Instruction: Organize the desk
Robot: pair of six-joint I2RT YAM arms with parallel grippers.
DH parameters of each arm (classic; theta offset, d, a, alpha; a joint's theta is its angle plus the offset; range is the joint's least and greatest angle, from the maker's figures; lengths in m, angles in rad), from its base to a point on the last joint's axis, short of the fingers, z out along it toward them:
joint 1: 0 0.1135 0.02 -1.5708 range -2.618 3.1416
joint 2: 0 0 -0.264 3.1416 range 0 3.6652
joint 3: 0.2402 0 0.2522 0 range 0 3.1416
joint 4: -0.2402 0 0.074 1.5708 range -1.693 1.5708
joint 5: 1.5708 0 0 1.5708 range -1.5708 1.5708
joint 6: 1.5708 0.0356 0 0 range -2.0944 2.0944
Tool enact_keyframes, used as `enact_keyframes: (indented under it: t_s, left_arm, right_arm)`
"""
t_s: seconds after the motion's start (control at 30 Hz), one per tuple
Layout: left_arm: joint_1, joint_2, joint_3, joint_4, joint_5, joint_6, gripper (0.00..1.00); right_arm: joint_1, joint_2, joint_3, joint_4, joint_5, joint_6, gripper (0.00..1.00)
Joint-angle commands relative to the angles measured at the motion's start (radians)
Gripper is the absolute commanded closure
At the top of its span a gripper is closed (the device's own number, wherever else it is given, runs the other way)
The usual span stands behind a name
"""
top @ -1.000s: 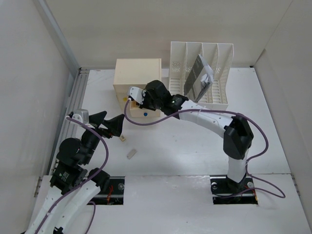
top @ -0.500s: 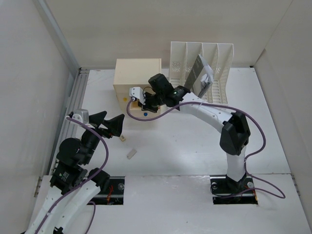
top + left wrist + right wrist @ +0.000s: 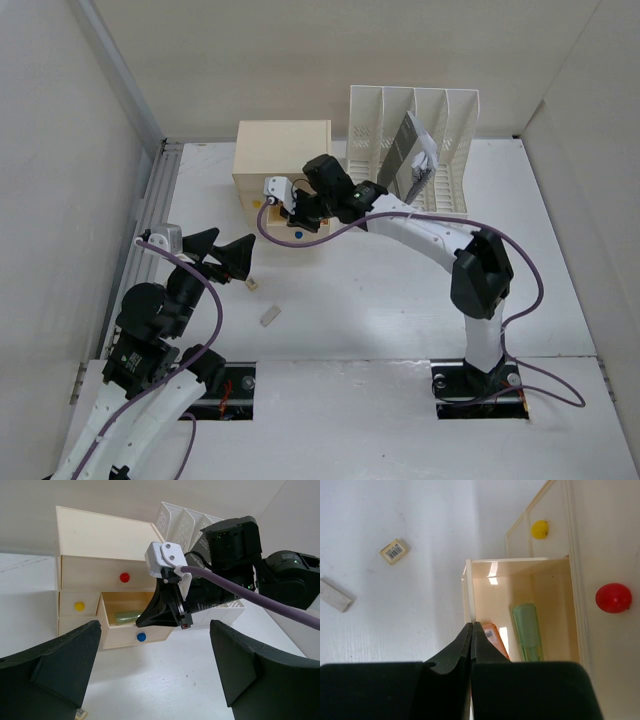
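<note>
Above the desk (image 3: 380, 300), right gripper (image 3: 472, 625) clenched at rim of open drawer (image 3: 520, 582), left gripper (image 3: 226, 248) released

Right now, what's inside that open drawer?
The open drawer holds a green oblong thing and an orange thing beside it. The shut right gripper covers the near ends of both and the drawer's near part, so anything there is hidden.

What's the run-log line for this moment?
right fingers: shut, empty, at open drawer | left fingers: open, hovering | desk: barcoded block, white stick loose
</note>
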Motion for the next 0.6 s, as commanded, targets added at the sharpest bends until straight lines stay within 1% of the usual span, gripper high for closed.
enact_keyframes:
  t_s: [0.0, 0.07, 0.27, 0.33, 0.57]
  left_arm:
    - [-0.002, -0.01, -0.002, 0.029, -0.007, -0.002, 0.11]
    - [-0.002, -0.01, -0.002, 0.029, -0.007, -0.002, 0.11]
    - [-0.002, -0.01, -0.002, 0.029, -0.007, -0.002, 0.11]
    - [-0.002, -0.01, -0.002, 0.029, -0.007, -0.002, 0.11]
    - [-0.002, -0.01, -0.002, 0.029, -0.007, -0.002, 0.11]
  right_arm:
    - [-0.021, -0.026, -0.092, 0.072, -0.013, 0.03, 1.0]
    - [-0.021, -0.066, -0.104, 0.098, -0.038, 0.03, 1.0]
    - [-0.021, -0.075, -0.114, 0.068, -0.166, 0.017, 1.0]
    - [-0.021, -0.075, -0.114, 0.024, -0.196, -0.013, 1.0]
    - [-0.03, -0.095, -0.123, -0.006, -0.324, -0.081, 1.0]
